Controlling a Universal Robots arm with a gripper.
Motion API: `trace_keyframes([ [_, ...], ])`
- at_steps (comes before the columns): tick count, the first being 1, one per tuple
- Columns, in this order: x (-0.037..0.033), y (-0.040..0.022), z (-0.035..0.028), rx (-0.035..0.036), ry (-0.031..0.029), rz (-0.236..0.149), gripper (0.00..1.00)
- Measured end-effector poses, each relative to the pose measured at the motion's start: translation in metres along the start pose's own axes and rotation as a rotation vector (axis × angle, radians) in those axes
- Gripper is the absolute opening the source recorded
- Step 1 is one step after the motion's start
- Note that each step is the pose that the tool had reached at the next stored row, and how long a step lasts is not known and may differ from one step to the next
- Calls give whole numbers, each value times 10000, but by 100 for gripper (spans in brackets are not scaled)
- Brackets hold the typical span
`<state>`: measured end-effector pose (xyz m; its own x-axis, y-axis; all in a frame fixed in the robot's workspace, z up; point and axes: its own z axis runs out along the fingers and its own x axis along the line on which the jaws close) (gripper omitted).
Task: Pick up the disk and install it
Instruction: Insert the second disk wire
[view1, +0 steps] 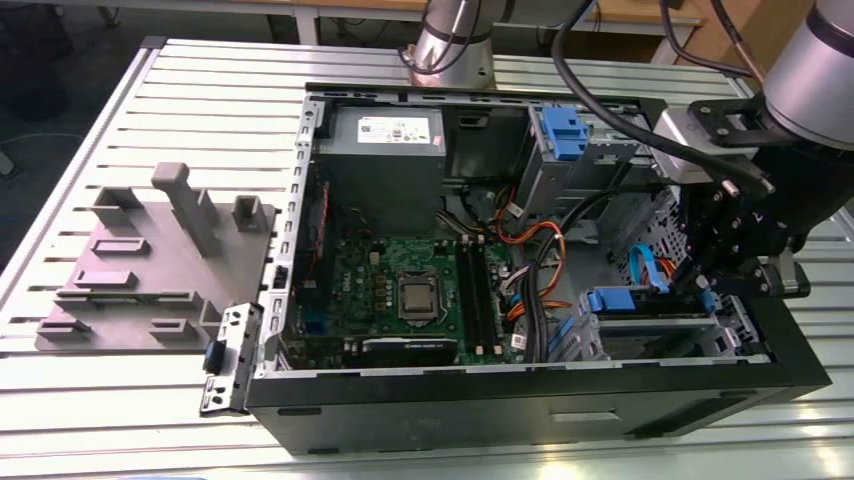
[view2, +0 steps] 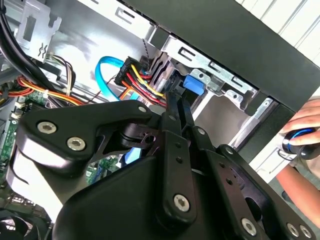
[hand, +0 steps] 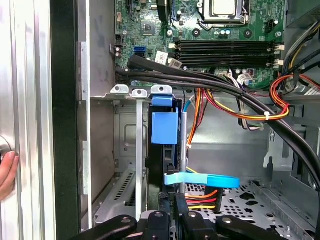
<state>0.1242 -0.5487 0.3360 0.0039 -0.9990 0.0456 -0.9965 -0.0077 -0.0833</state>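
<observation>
First wrist view: disk (hand: 163, 127) seated in drive cage (hand: 125, 150), hand (hand: 172, 212) pinched narrow at its rear edge; install nearly done

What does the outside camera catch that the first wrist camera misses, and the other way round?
The exterior view adds the grey plastic fixture block on the slatted metal table, at the exterior view's left, and the grey power-supply box. The first wrist view adds a person's fingertips beside the black computer case. Both share the green motherboard, the orange-and-red cable bundle and the blue-fronted disk sitting edge-on in its metal cage, with the black gripper close to it.
</observation>
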Motion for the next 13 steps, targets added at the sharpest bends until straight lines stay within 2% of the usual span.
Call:
trace_keyframes([
  [9,0,13,2,36,-1,3,16],
  [13,0,26,9,81,0,4,16],
])
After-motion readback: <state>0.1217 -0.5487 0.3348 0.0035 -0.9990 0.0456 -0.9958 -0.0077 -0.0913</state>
